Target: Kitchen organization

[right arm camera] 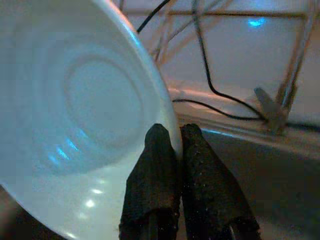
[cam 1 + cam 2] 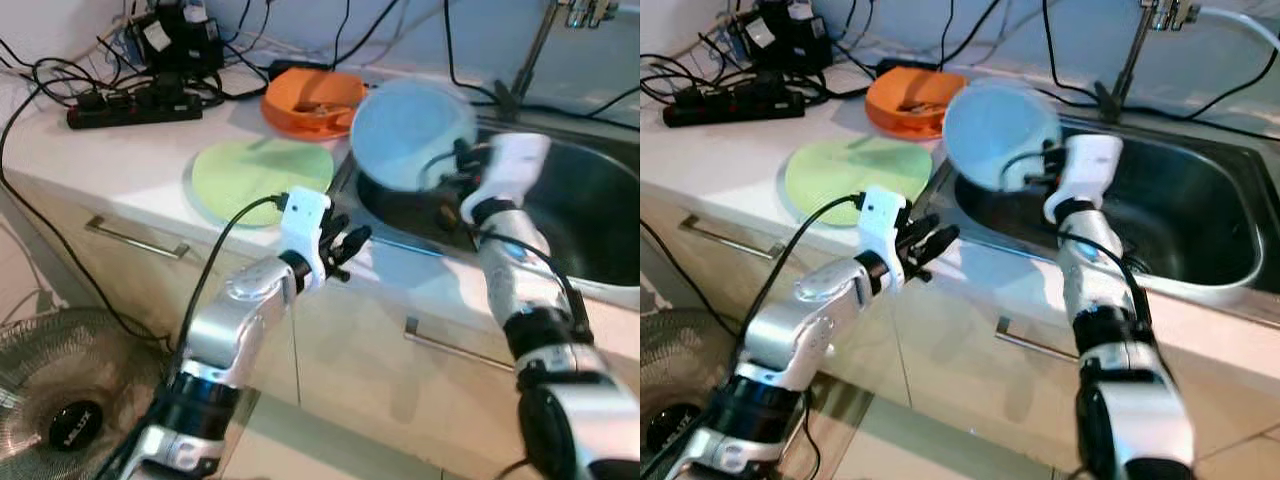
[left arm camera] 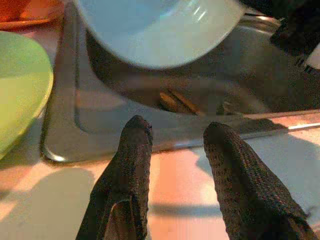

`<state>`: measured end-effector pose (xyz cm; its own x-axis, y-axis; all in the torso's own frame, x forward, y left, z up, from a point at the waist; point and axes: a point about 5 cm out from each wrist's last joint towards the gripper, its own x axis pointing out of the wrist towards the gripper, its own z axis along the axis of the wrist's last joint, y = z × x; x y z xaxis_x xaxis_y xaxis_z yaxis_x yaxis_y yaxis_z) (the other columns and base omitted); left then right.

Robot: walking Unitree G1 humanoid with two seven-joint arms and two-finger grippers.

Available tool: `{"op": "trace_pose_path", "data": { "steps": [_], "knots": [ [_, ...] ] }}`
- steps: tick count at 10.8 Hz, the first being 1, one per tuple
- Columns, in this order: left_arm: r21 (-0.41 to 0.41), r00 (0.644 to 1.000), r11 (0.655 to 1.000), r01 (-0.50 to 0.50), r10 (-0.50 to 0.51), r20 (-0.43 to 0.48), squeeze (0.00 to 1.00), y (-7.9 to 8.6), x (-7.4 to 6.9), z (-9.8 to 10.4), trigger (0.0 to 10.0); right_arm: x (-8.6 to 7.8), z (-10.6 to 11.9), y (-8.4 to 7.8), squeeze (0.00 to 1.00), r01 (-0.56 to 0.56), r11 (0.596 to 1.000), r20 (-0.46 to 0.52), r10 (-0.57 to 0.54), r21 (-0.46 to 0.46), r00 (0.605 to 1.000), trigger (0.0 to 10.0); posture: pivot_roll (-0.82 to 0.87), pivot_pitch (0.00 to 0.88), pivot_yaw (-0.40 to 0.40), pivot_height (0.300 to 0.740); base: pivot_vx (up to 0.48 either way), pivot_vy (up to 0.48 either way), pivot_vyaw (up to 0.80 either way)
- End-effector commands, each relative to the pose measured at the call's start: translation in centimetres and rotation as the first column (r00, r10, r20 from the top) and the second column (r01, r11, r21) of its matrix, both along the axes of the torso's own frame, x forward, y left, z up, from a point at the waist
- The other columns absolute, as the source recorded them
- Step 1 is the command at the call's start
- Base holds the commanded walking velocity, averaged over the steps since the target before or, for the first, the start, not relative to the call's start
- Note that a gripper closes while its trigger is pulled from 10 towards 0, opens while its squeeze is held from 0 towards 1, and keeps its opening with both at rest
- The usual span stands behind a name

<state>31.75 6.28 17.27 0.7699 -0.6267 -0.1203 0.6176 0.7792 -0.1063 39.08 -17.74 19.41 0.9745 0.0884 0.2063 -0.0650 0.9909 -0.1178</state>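
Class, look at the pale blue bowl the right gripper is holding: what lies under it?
The pale blue bowl, pinched at its rim by the right gripper, hangs over the steel sink. Below it the left wrist view shows brownish stick-like items; the bowl covers the basin further back.

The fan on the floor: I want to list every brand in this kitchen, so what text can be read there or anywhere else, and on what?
Fan hub: white lettering, reading MILUX.
Black device by the power strip: pale labels, too small to read.
Pale blue bowl, green plate, orange dish: no text visible.
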Motion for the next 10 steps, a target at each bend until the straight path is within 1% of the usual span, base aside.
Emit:
{"op": "trace_pose_path", "data": {
  "steps": [1,2,3,4,5,6,7,8,10],
  "knots": [
    [0.030,1.000,0.999,0.023,-0.023,-0.003,0.00,-0.3,-0.5,0.0,10.0,0.5,0.9,0.4,0.00,0.032,0.986,0.037,-0.026,-0.162,0.999,10.0,0.22,0.041,-0.007,0.740,0.000,0.000,0.00],
    [0.034,1.000,0.999,0.030,-0.030,-0.006,0.00,-0.4,-0.7,0.0,10.0,0.8,0.6,0.5,0.00,0.041,0.979,0.015,-0.039,-0.199,0.999,10.0,0.23,0.042,-0.009,0.740,0.000,0.000,0.00],
    [0.040,0.999,0.998,0.038,-0.037,-0.010,0.00,-0.5,-0.9,0.1,10.0,1.0,-0.1,0.8,0.00,0.058,0.941,0.000,-0.061,-0.333,0.998,10.0,0.24,0.045,-0.014,0.740,0.000,0.000,0.00],
    [0.043,0.999,0.998,0.039,-0.039,-0.012,0.00,-0.5,-1.1,0.1,10.0,1.0,-0.5,1.0,0.00,0.063,0.912,-0.008,-0.073,-0.406,0.997,10.0,0.24,0.047,-0.017,0.740,0.000,0.000,0.00],
    [0.047,0.999,0.998,0.035,-0.035,-0.016,0.00,-0.4,-1.4,0.1,10.0,1.0,-1.8,0.8,0.00,0.075,0.870,-0.054,-0.116,-0.487,0.992,10.0,0.25,0.046,-0.023,0.740,0.000,0.000,0.00],
    [0.049,0.999,0.998,0.034,-0.033,-0.017,0.00,-0.3,-1.4,0.1,10.0,0.9,-2.2,0.6,0.00,0.078,0.855,-0.068,-0.132,-0.513,0.989,10.0,0.25,0.046,-0.025,0.740,0.000,0.000,0.00],
    [0.051,0.999,0.998,0.032,-0.031,-0.021,0.00,-0.3,-1.5,0.0,10.0,0.7,-3.1,0.1,0.00,0.077,0.837,-0.104,-0.158,-0.542,0.982,10.0,0.26,0.044,-0.026,0.740,0.000,0.000,0.00],
    [0.053,0.999,0.998,0.032,-0.030,-0.024,0.00,-0.2,-1.6,0.0,10.0,0.6,-3.5,0.0,0.00,0.070,0.823,-0.119,-0.165,-0.563,0.979,10.0,0.26,0.042,-0.025,0.740,0.000,0.000,0.00],
    [0.055,0.999,0.998,0.038,-0.036,-0.030,0.00,-0.2,-1.7,0.0,10.0,0.4,-4.5,0.0,0.00,0.048,0.808,-0.162,-0.176,-0.588,0.971,10.0,0.26,0.037,-0.023,0.740,0.000,0.000,0.00]
  ]
}}
